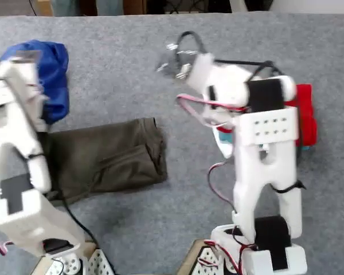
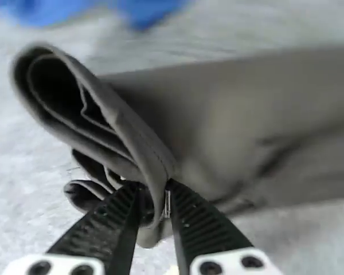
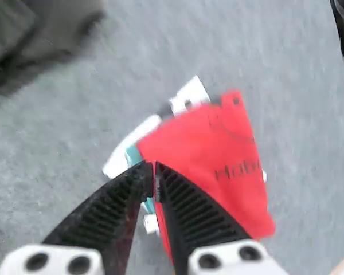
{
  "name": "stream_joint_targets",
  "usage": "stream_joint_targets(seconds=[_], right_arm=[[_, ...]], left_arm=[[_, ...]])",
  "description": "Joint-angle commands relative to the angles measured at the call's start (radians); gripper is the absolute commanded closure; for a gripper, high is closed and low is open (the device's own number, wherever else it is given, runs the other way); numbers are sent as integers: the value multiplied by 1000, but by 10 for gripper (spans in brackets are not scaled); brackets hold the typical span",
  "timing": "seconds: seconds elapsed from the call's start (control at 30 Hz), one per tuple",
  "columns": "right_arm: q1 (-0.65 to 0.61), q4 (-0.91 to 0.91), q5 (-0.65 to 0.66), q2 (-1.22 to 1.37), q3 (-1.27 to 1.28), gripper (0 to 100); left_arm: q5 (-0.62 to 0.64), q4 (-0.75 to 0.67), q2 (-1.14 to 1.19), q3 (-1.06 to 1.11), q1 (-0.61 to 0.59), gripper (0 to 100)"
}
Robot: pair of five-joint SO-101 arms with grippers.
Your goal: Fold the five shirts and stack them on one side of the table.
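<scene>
Left gripper (image 2: 155, 193) pinches olive shirt (image 2: 246, 126); right gripper (image 3: 153, 168) pressed together above red shirt (image 3: 212, 143) bearing dark lettering.

A robotics lab bench: two white printed arms (image 1: 266, 154) with exposed wiring (image 1: 217, 184) stand on a grey felt-covered counter (image 1: 137, 229).

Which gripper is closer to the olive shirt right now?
Left. The left gripper is clamped on the olive shirt at a fold; the right gripper is apart from it, over the red shirt.
</scene>
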Motion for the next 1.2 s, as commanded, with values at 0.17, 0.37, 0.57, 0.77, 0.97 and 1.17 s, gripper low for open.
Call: stream_joint_targets(seconds=[0.17, 0.37, 0.57, 0.77, 0.97, 1.17], right_arm=[[210, -14, -3, -36, -99, 984], [209, -14, -3, -35, -91, 984], [209, -21, -3, -31, -91, 984], [209, -21, -3, -31, -90, 984], [209, -20, -3, -31, -90, 984], [180, -21, -3, -31, -90, 981]], left_arm=[[150, -83, -152, 245, 473, 967], [331, -201, -95, 186, 638, 967], [400, -206, 20, 74, 743, 967], [445, -198, 146, -12, 759, 967], [457, -176, 187, -36, 757, 912], [473, -115, 115, -87, 673, 720]])
